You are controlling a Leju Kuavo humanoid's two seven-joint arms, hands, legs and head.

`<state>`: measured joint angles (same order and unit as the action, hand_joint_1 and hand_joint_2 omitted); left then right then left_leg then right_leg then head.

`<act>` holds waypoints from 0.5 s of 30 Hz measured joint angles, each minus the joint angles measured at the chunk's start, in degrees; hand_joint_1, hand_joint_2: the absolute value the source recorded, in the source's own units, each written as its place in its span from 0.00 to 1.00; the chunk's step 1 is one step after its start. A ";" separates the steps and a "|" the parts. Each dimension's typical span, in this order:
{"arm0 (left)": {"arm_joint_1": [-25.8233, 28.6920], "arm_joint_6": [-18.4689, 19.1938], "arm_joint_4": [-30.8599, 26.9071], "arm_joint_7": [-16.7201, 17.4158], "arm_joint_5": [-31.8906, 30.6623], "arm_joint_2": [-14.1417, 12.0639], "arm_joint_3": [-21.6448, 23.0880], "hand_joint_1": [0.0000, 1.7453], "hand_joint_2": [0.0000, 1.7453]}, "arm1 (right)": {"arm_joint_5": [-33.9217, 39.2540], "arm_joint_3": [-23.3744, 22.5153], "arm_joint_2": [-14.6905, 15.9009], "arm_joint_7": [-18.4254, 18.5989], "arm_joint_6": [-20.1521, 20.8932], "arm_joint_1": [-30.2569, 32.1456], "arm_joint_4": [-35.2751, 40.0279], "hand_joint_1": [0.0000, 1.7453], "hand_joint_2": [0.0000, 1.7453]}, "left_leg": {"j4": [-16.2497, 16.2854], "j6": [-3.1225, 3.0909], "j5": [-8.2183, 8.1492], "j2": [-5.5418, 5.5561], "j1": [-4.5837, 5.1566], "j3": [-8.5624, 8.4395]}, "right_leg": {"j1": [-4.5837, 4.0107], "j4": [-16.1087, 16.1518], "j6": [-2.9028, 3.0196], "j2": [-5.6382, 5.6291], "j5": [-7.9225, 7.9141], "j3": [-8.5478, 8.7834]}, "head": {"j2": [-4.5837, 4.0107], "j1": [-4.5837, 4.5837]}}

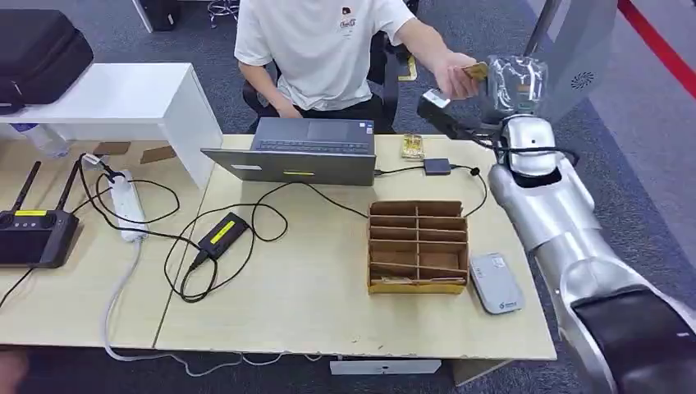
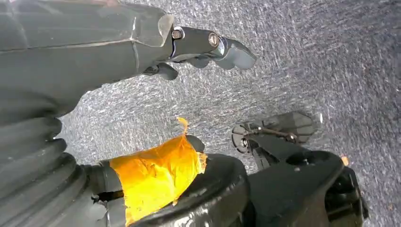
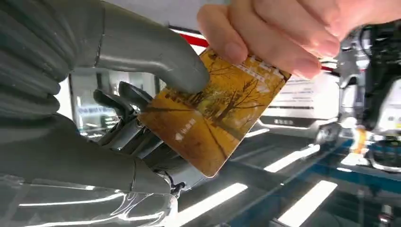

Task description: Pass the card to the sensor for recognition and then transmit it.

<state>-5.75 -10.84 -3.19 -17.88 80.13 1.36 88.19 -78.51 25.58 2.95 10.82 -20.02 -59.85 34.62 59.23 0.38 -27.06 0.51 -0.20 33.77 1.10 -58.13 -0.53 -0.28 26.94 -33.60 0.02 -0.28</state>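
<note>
1. Our right hand (image 3: 142,118) pinches the yellow card (image 3: 213,123), raised beyond the bench's (image 1: 312,312) far right corner.
2. A person's hand (image 3: 283,33) grips the card's other end.
3. Our left hand (image 2: 189,47) hangs with fingers apart, holding nothing.

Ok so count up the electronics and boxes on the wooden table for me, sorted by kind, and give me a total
Laptop: 1
Card reader: 1
Power strip: 1
Black power adapter: 1
Black antenna controller: 1
Small dark hub: 1
Cardboard divider box: 1
Total: 7
</note>
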 joint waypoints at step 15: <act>0.21 3.02 -0.57 -1.88 2.86 -0.07 -0.15 0.00 1.00 | 1.05 3.39 -4.02 -1.22 -0.15 -1.16 -2.03 0.00 1.00 | 0.01 0.03 0.01 0.15 -0.01 0.12 | -0.01 0.05 -0.01 0.16 -0.01 -0.01 | 0.00 0.02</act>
<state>-5.54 -7.82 -3.76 -19.76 82.99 1.29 88.04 -77.46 28.96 -1.07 9.60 -20.17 -61.01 32.59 59.24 0.41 -27.04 0.66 -0.21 33.90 1.09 -58.08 -0.54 -0.12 26.94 -33.61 0.02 -0.26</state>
